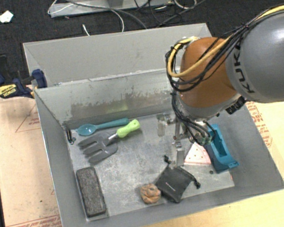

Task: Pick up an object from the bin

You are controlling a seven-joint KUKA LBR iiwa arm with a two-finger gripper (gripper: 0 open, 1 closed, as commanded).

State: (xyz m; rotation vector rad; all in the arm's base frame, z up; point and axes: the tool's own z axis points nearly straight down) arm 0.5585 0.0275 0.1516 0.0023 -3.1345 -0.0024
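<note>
Here the arm reaches in from the right of the frame, its orange wrist cover [203, 76] over the upper right part of the grey metal bin [127, 88], and the gripper [179, 155] hangs down right of centre, low over the floor. Whether the gripper is spread or pressed together cannot be told, and nothing can be seen pinched in it. Its tip sits just above the upper corner of a black flat pouch [173, 184], which lies in the lower middle of the bin. The pouch is turned on a corner like a diamond, one corner pointing up the frame at the gripper; it looks nearly square, so its long axis cannot be told. Just right of the gripper lies a white triangle with a pink edge [197, 156], and beyond that a blue plastic piece [222, 151] running from upper left to lower right. A brown lump [150, 193] sits just beside the pouch's left corner. Well apart, at the left, are a grey block [91, 192], a grey garden fork with a green handle [102, 146] and a teal spoon [97, 127]
</note>
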